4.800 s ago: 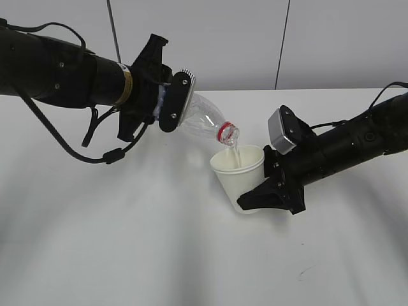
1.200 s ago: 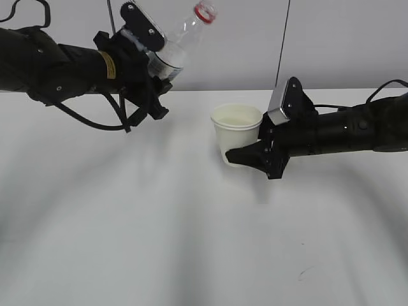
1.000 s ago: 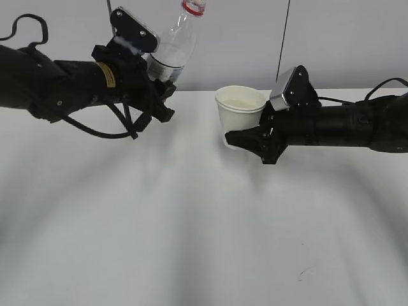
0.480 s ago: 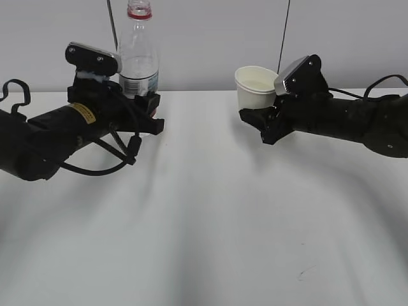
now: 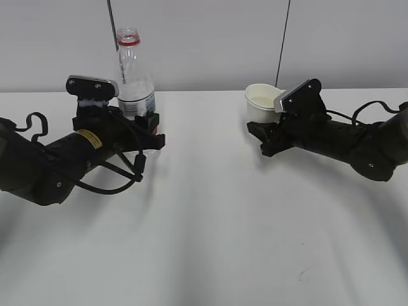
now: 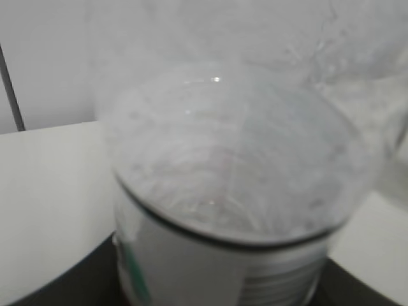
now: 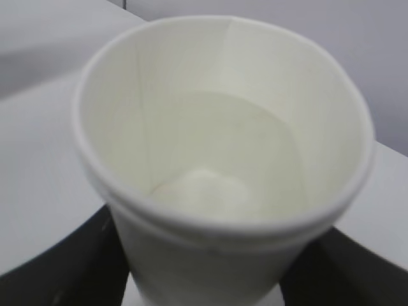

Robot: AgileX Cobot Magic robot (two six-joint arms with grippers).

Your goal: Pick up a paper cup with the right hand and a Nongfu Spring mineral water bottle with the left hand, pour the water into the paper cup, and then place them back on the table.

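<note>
The clear bottle (image 5: pixel 132 70) with a red neck ring is held upright just above the far left of the white table (image 5: pixel 204 217). My left gripper (image 5: pixel 143 124) is shut on its lower body; in the left wrist view the bottle (image 6: pixel 236 185) fills the frame, with black fingers (image 6: pixel 83 280) at both sides. The paper cup (image 5: pixel 262 102) sits upright at the far right, low at the table. My right gripper (image 5: pixel 260 131) is shut on it. In the right wrist view the cup (image 7: pixel 217 159) holds clear water (image 7: pixel 223 159), fingers (image 7: pixel 70 268) on both sides.
A grey wall runs behind the table's far edge. Two thin dark cables (image 5: pixel 284 38) hang down the wall. A small dark scuff mark (image 5: pixel 306 271) lies on the near right of the table.
Both arms have come down: the bottle, upright, sank toward the table at the left, and the cup moved slightly right and lower. Earlier still, the bottle was tilted and pouring into the cup.
</note>
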